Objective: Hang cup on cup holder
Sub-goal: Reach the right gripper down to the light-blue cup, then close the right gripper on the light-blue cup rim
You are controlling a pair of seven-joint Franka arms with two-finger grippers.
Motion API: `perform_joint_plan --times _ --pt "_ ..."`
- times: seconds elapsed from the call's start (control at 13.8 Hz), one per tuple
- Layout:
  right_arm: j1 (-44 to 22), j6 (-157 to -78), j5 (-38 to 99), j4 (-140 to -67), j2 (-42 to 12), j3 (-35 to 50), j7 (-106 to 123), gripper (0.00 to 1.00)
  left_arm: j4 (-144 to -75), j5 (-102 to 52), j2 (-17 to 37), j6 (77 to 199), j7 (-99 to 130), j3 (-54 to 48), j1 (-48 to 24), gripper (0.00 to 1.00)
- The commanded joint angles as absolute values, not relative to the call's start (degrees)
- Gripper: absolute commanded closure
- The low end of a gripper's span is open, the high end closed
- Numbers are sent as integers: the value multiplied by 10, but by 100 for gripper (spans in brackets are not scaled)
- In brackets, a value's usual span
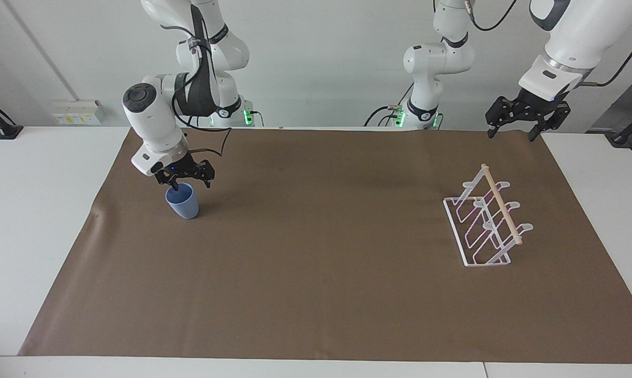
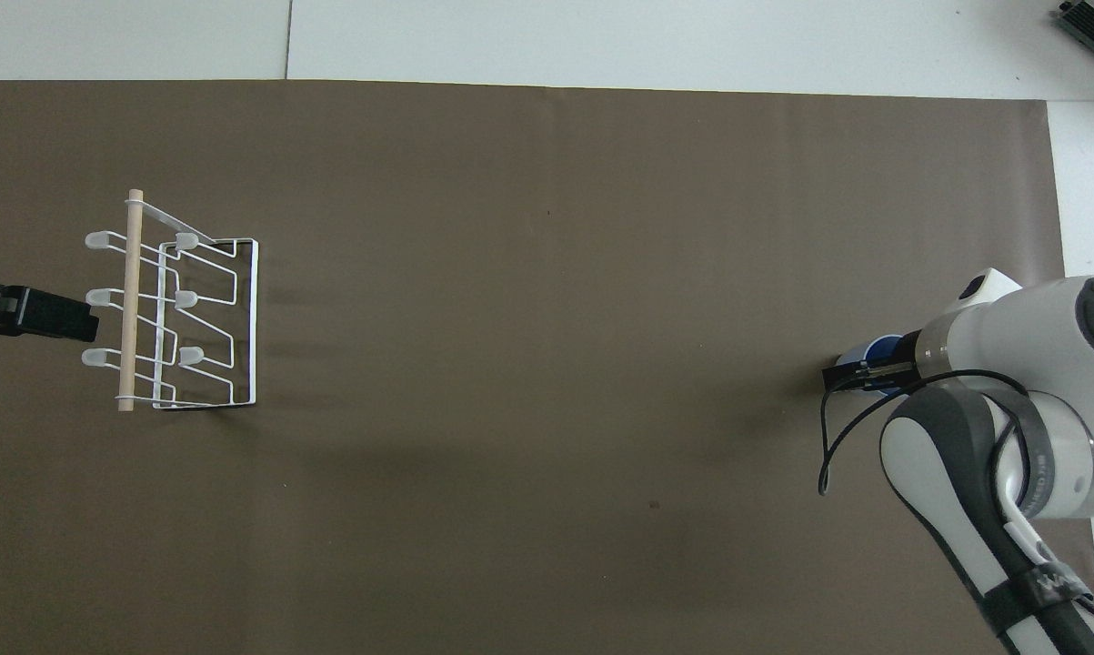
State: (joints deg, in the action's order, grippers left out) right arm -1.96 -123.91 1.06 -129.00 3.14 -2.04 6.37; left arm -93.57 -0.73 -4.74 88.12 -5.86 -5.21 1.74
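- The cup stood upright on the brown mat, near the mat's edge at the right arm's end of the table and closer to the mat's robot-side edge than to its outer one. It had not been lifted.
- The right gripper hung at the cup's rim with its jaws wide; one fingertip appeared to dip inside the mouth and the other stood outside the wall. Nothing was gripped yet.
- The cup holder sat empty near the mat's edge at the left arm's end, well apart from the cup, with every prong free.
- The left gripper waited in the air over the mat at that end, its jaws wide and holding nothing.
- By my judgement the task was only at its opening step: closing on the cup wall, lifting, carrying the length of the mat, turning the cup over and setting it on a prong all remained.
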Motion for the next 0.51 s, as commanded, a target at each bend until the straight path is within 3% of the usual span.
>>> perform_joint_plan --times 0.0,0.44 --pt "-20 -1260 20 -1311 40 -20 72 0 -961 -15 -67 896 -53 -47 13 0" --pt "-20 -1296 20 -1336 35 -20 72 0 -962 -28 -69 896 -33 -47 15 0"
